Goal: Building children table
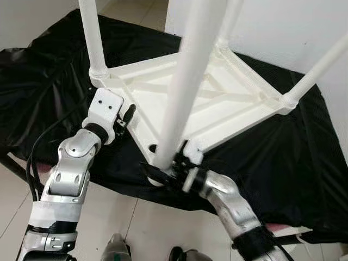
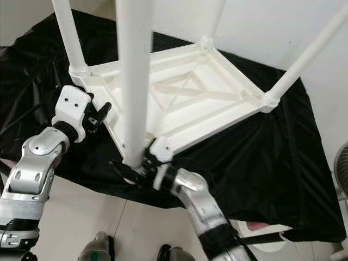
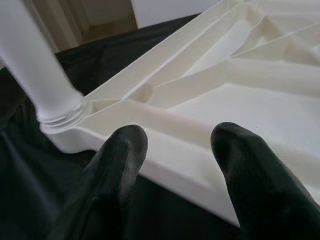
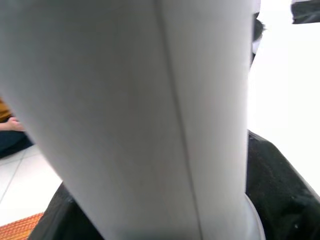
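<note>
Tabletop [image 1: 217,103] upside down on black-draped counter [image 1: 304,163], four legs up. Right pincer [image 1: 169,173] clamped on near leg [image 1: 187,81] at its socket, near counter's front edge. Left pincer [image 3: 175,165] spread, straddling tabletop rim, gripping nothing. Probably last leg seating; flipping remains.

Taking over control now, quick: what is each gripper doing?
Left gripper: open, fingers at the edge of the upturned tabletop, not gripping.
Right gripper: around the base of the nearest table leg; closure cannot be told.
</note>
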